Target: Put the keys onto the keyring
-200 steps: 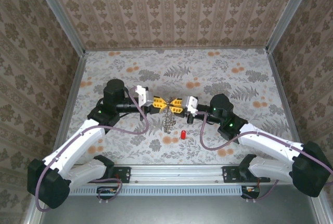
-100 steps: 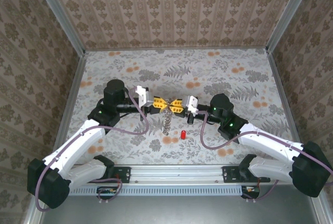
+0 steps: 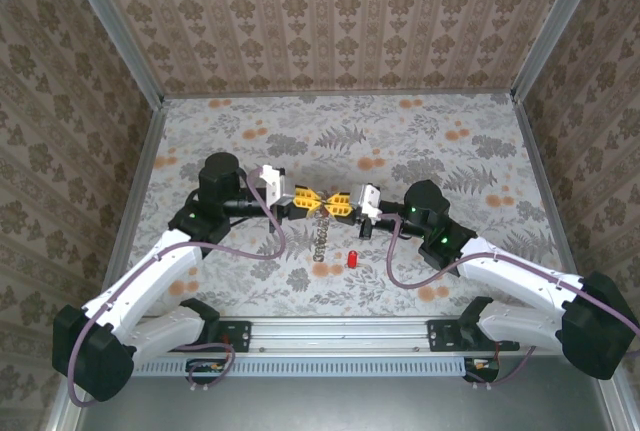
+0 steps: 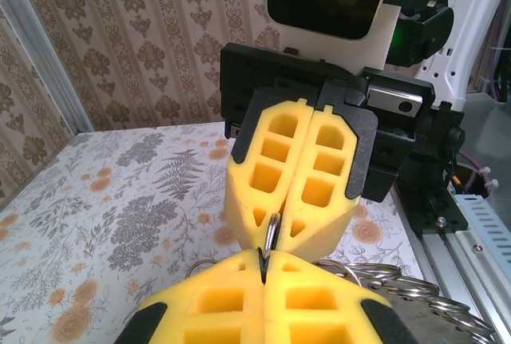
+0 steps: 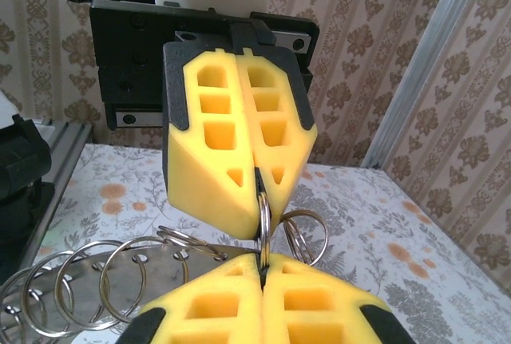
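Note:
My left gripper [image 3: 312, 201] and right gripper [image 3: 333, 202] meet tip to tip above the middle of the table. Both are shut on the same thin silver ring [image 4: 272, 230] of the keyring. That ring [image 5: 263, 207] stands edge-on between the two pairs of yellow fingers. The rest of the keyring [image 3: 319, 235], a flat metal plate [image 5: 172, 258] carrying several split rings, hangs below the grippers. One key with a red head [image 3: 352, 259] lies on the table just in front and slightly right, apart from both grippers. My left gripper [image 4: 263, 256] faces the right gripper's fingers [image 4: 263, 176]; my right gripper [image 5: 262, 264] faces the left one's fingers [image 5: 207, 144].
The floral tabletop [image 3: 450, 161] is boxed in by patterned walls at the back and both sides. A metal rail [image 3: 340, 336] with the arm bases runs along the near edge. Purple cables loop beside each arm.
The hanging bunch of rings has swung slightly left below the grippers. The right gripper's fingers have drawn fully together on the ring. Both arms stay in place.

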Robot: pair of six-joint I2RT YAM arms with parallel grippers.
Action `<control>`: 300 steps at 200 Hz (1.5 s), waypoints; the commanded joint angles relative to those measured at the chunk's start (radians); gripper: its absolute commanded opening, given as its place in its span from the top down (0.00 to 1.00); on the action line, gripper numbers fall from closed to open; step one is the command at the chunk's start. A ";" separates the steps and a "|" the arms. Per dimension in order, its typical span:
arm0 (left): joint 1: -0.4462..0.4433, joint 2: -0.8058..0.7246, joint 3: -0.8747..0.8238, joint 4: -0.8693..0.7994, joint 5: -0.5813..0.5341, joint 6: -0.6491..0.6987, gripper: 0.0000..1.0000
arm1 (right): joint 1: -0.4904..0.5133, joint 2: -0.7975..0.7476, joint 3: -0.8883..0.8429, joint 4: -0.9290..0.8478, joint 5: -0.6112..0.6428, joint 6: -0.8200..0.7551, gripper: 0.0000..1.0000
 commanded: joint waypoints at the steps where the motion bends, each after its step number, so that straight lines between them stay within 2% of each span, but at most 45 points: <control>1: -0.009 -0.003 -0.002 0.018 0.043 0.016 1.00 | -0.002 -0.010 0.044 0.008 -0.014 0.005 1.00; 26: -0.010 -0.002 0.035 -0.099 0.043 0.087 1.00 | -0.002 -0.020 0.060 -0.051 -0.015 -0.026 1.00; 41: -0.009 -0.005 0.077 -0.253 0.034 0.206 0.82 | -0.002 -0.029 0.087 -0.141 -0.008 -0.059 1.00; 63: -0.007 -0.004 0.131 -0.438 -0.005 0.332 0.80 | -0.001 -0.029 0.166 -0.359 -0.001 -0.139 1.00; 76: -0.006 -0.004 0.144 -0.471 -0.038 0.356 0.73 | -0.001 -0.029 0.194 -0.437 0.019 -0.169 1.00; 119: -0.007 0.007 0.154 -0.465 -0.106 0.357 0.69 | 0.018 -0.014 0.256 -0.575 0.090 -0.221 1.00; 174: -0.031 0.024 0.155 -0.413 -0.123 0.327 0.66 | 0.057 0.011 0.290 -0.619 0.181 -0.245 1.00; 225: -0.074 0.042 0.162 -0.396 -0.221 0.324 0.66 | 0.086 0.043 0.318 -0.660 0.199 -0.272 1.00; 237: -0.076 0.044 0.165 -0.401 -0.225 0.327 0.68 | 0.088 0.044 0.317 -0.656 0.193 -0.273 1.00; 259: -0.076 0.046 0.170 -0.422 -0.221 0.338 0.81 | 0.091 0.044 0.318 -0.652 0.192 -0.273 1.00; 300: -0.093 0.057 0.186 -0.474 -0.242 0.378 0.81 | 0.096 0.042 0.324 -0.655 0.193 -0.273 1.00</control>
